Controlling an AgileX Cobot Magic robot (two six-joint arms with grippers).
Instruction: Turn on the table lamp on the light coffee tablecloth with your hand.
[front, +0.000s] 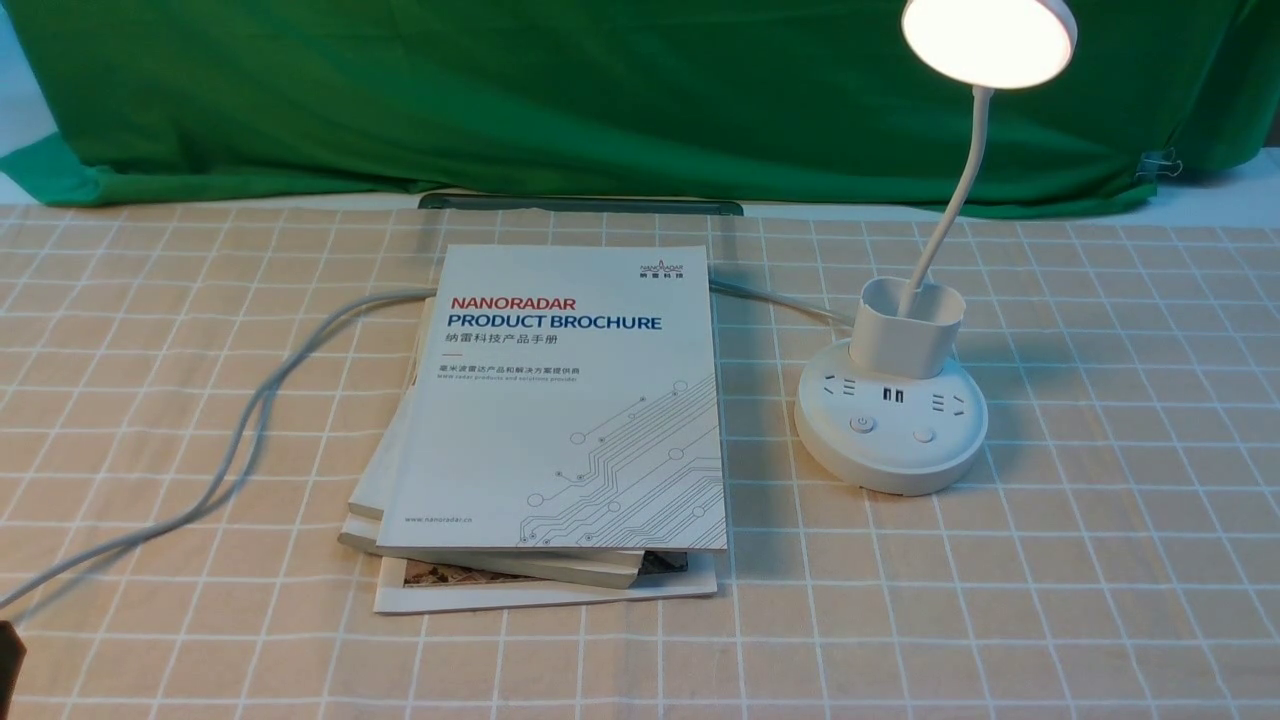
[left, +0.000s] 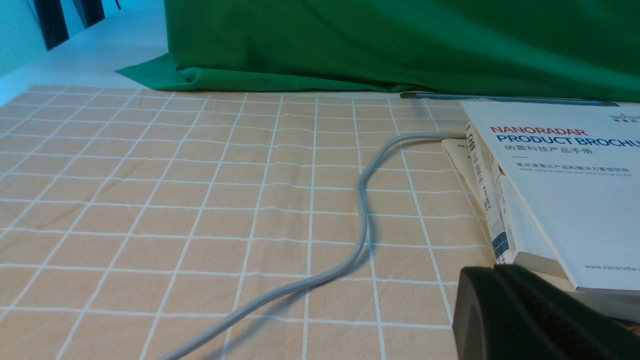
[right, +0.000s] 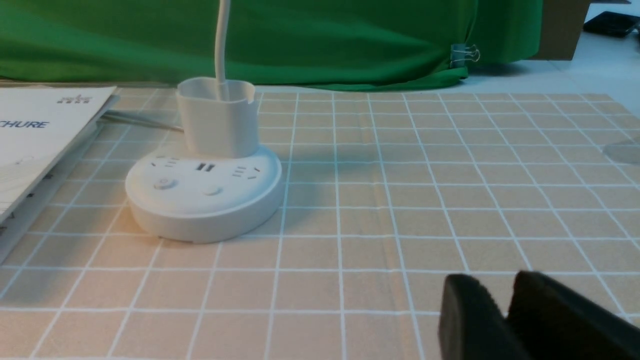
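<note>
The white table lamp stands on the light coffee tablecloth (front: 1100, 520) at the right. Its disc head (front: 988, 40) glows brightly. The bendy neck (front: 950, 210) runs down into the cup holder (front: 905, 325) on the round base (front: 890, 455), which bears two buttons (front: 862, 424). In the right wrist view the base (right: 200, 210) is well ahead of my right gripper (right: 492, 282), which is part open and empty, apart from the lamp. My left gripper (left: 492, 267) is shut and empty beside the book stack. The front view shows only a dark sliver of it (front: 8, 660).
A stack of brochures (front: 570, 400) lies left of the lamp. A grey cable (front: 250, 420) snakes from under it to the front left edge. A green backdrop cloth (front: 600, 100) hangs behind, with a dark strip (front: 580, 204) at its foot.
</note>
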